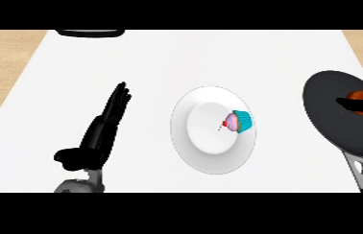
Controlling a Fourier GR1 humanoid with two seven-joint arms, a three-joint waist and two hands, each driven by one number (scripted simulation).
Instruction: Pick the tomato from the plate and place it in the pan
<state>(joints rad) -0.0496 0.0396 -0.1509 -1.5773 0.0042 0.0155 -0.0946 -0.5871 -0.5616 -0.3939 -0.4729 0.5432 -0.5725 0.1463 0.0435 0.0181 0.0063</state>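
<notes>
A red-orange tomato point(356, 95) shows at the right edge of the view, over the dark pan point(327, 108). Only part of it is in frame. A black shape crosses just below it, likely a finger of my right hand point(347, 103); the rest of that hand is out of frame. The white plate point(205, 154) lies in the middle of the counter and holds a cupcake point(237, 122) with a teal wrapper and pink icing. My left hand point(99, 132) rests left of the plate, open, fingers straight and pointing away, touching nothing.
The pan's grey handle point(353, 167) runs toward the lower right corner. A black object point(90, 32) sits at the counter's far edge, top left. Wooden surface point(18, 55) borders the white counter on the left and at the top right.
</notes>
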